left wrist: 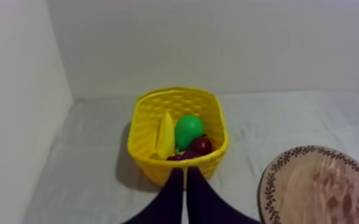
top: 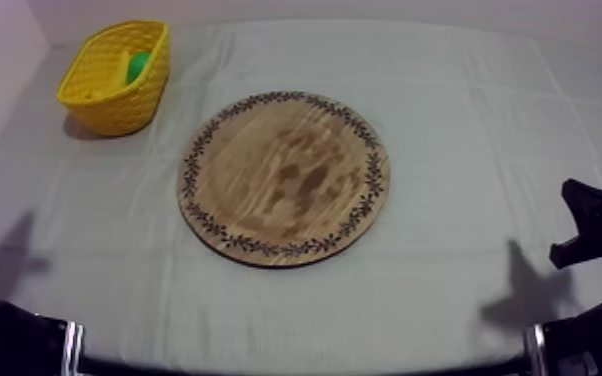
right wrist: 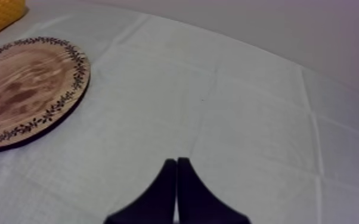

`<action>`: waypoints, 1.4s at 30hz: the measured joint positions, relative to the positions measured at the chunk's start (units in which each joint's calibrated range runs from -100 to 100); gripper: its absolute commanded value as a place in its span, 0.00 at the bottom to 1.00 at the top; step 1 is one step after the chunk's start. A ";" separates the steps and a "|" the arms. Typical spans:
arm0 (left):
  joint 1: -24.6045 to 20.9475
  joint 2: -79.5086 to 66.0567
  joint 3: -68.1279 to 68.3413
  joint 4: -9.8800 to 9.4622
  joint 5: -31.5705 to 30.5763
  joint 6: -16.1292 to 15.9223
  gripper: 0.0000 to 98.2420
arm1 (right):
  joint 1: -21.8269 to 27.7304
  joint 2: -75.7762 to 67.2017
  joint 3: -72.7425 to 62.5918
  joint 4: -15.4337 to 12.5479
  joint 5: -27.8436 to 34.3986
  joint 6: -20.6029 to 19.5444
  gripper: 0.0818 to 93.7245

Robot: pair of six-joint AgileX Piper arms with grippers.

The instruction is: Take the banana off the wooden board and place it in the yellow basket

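As they hang over the grey-white tablecloth [top: 465, 120], the left gripper [left wrist: 185, 174] and the right gripper [right wrist: 176, 162] each press two black fingers together in a narrow wedge, holding nothing. Beyond lies the round wooden board with a patterned rim [top: 285, 180]. Farthest, at far left, the yellow woven basket [top: 115, 105] holds the yellow banana [left wrist: 166, 136] beside a green pear [left wrist: 189, 130] and a small red fruit [left wrist: 201, 145].
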 measured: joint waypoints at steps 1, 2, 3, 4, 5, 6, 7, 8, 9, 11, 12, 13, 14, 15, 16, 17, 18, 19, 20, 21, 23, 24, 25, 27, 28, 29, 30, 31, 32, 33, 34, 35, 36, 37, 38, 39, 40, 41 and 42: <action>-0.33 -2.29 2.08 0.29 0.00 -0.29 0.00 | 0.00 0.00 0.00 0.00 0.00 0.00 0.00; -0.47 -4.06 3.67 0.29 0.00 -0.36 0.00 | 0.00 0.00 0.00 0.00 0.00 0.00 0.00; -0.55 -6.15 5.58 0.36 0.00 -0.38 0.00 | 0.00 0.00 0.00 0.00 0.00 0.00 0.00; -0.61 -8.17 7.40 0.36 0.00 -0.30 0.00 | 0.00 0.00 0.00 0.00 0.00 0.00 0.00; -0.70 -9.71 8.78 0.36 0.08 -0.30 0.00 | 0.00 0.00 0.00 0.00 0.00 0.00 0.00; -0.82 -11.51 10.38 0.36 0.08 -0.19 0.00 | 0.00 0.00 0.00 0.00 0.00 0.00 0.00; -0.98 -13.24 11.91 0.30 0.01 -0.05 0.00 | 0.00 0.00 0.00 0.00 0.00 0.00 0.00; -1.10 -14.52 13.29 0.20 0.09 0.07 0.00 | 0.00 0.00 0.00 0.00 0.00 0.00 0.00; -1.23 -15.98 14.52 0.09 0.08 0.30 0.00 | 0.00 0.00 0.00 0.00 0.00 0.00 0.00; -1.40 -18.50 16.66 -0.08 0.08 0.43 0.00 | 0.00 0.00 0.00 0.00 0.00 0.00 0.00; -1.44 -19.53 17.42 -0.08 0.16 0.45 0.00 | 0.00 0.00 0.00 0.00 0.08 0.00 0.00; -1.53 -20.46 18.30 -0.08 0.16 0.45 0.00 | 0.00 0.00 0.00 0.00 0.08 0.00 0.00; -1.53 -21.11 18.99 -0.14 0.16 0.41 0.00 | 0.00 0.00 0.00 0.00 0.08 0.00 0.00; -1.58 -21.83 19.79 -0.13 0.31 0.35 0.00 | 0.00 0.00 0.00 0.00 0.08 0.00 0.00; -1.70 -22.47 20.54 -0.13 0.31 0.27 0.00 | 0.00 0.00 0.00 0.00 0.08 0.00 0.00; -1.76 -23.05 21.29 -0.08 0.51 0.11 0.00 | 0.00 0.00 0.00 0.00 0.08 0.00 0.00; -1.77 -23.46 21.83 -0.02 0.75 0.07 0.00 | 0.00 0.00 0.00 0.00 0.08 0.00 0.00; -1.79 -23.87 22.52 -0.02 0.92 0.04 0.00 | 0.00 0.00 0.00 0.00 0.01 0.00 0.00; -1.82 -24.15 23.27 -0.02 0.93 0.04 0.00 | 0.00 0.00 0.00 0.00 0.01 0.00 0.00; -1.95 -24.28 24.05 -0.02 1.02 0.07 0.00 | 0.00 0.00 0.00 0.00 0.01 0.00 0.00; -2.23 -24.48 25.76 -0.08 0.94 0.06 0.00 | 0.00 0.00 0.00 0.00 0.01 0.00 0.00; -2.35 -24.51 26.40 -0.02 0.87 0.06 0.00 | 0.00 0.00 0.00 0.00 0.01 0.00 0.00; -2.35 -24.51 27.14 0.04 0.87 0.06 0.00 | 0.00 0.00 0.00 0.00 0.01 0.00 0.00; -2.44 -24.57 28.05 0.37 0.59 0.12 0.00 | 0.00 0.00 0.00 0.00 0.01 0.00 0.00; -2.48 -24.57 28.29 0.45 0.49 0.22 0.00 | 0.00 0.00 0.00 0.00 0.01 0.00 0.00; -2.48 -24.57 28.43 0.53 0.42 0.34 0.00 | 0.00 0.00 0.00 0.00 0.01 0.00 0.00; -2.48 -24.57 28.52 0.60 0.31 0.37 0.00 | 0.00 0.00 0.00 0.00 0.01 0.00 0.00; -2.43 -24.57 28.60 0.67 0.31 0.43 0.00 | 0.00 0.00 0.00 0.00 0.01 0.00 0.00; -2.35 -24.57 28.70 0.73 0.31 0.43 0.00 | 0.00 0.00 0.00 0.00 0.01 0.00 0.00; -2.29 -24.57 28.74 0.73 0.31 0.54 0.00 | 0.00 0.00 0.00 0.00 0.01 0.00 0.00; -2.29 -24.57 28.74 0.73 0.31 0.54 0.00 | 0.00 0.00 0.00 0.00 0.01 0.00 0.00; -2.25 -24.57 28.74 0.73 0.31 0.57 0.00 | 0.00 0.00 0.00 0.00 0.01 0.00 0.00; -2.25 -24.57 28.74 0.73 0.31 0.59 0.00 | 0.00 0.00 0.00 0.00 0.01 0.00 0.00; -2.20 -24.57 28.74 0.77 0.31 0.60 0.00 | 0.00 0.00 0.00 0.00 0.01 0.00 0.00; -2.19 -24.57 28.74 0.78 0.31 0.60 0.00 | 0.00 0.00 0.00 0.00 0.01 0.00 0.00; -2.17 -24.57 28.74 0.78 0.31 0.57 0.00 | 0.00 0.00 0.00 0.00 0.01 0.00 0.00; -2.14 -24.57 28.78 0.78 0.31 0.42 0.00 | 0.00 0.00 0.00 0.00 0.01 0.00 0.00; -2.14 -24.57 28.78 0.78 0.31 0.22 0.00 | 0.00 0.00 0.00 0.00 0.01 0.00 0.00; -2.14 -24.57 28.78 0.78 0.31 0.00 0.00 | 0.00 0.00 0.00 0.00 0.01 0.00 0.00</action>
